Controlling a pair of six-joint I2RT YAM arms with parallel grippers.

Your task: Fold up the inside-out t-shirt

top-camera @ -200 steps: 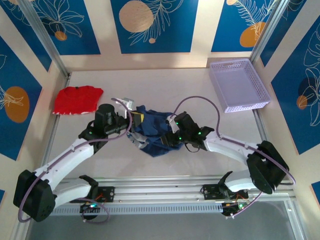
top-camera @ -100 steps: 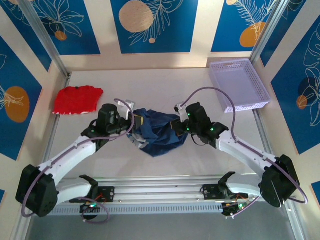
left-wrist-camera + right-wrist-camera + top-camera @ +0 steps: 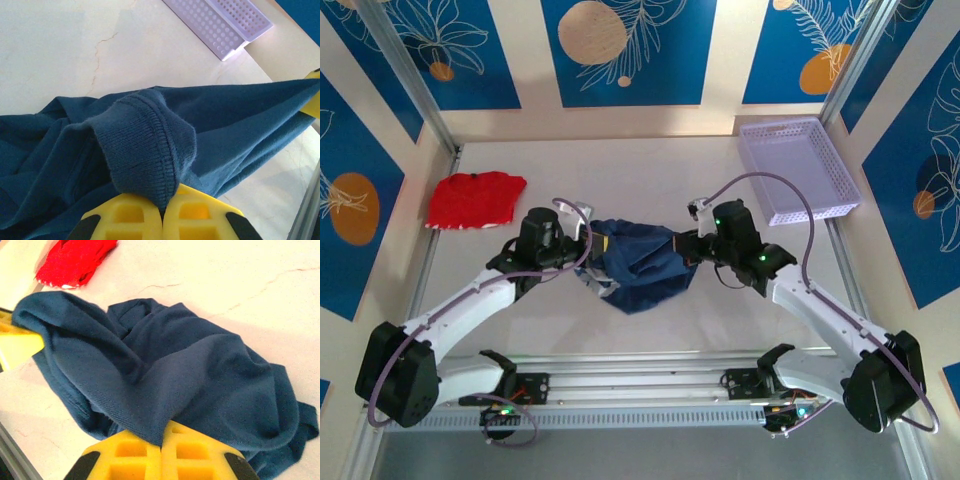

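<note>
The left gripper (image 3: 162, 210) has its yellow fingers pressed together on a ribbed band of the inside-out t-shirt (image 3: 225, 115), the knit edge bulging up just above the fingertips. The right gripper (image 3: 161, 442) is likewise clamped on a fold of the same cloth, with the fabric spilling out over both fingers. From above, the left gripper (image 3: 588, 238) and the right gripper (image 3: 685, 245) face each other across the middle of the table (image 3: 640, 170). The inside-out t-shirt (image 3: 640, 265) is drawn between them along its top edge, and the rest sags in a bunched mass toward the near side. From the right wrist the cloth (image 3: 175, 370) lies in deep folds, its lower edge crumpled on the table surface. Behind the shirt a wide band of bare table runs to the back wall. A red garment (image 3: 475, 198) lies by the left edge, close to the left arm, and a lavender perforated basket (image 3: 798, 170) sits in the far right corner, near but not touching the right arm's cable. On the near side, bare table separates the shirt's lowest edge from the metal rail (image 3: 640, 365).
</note>
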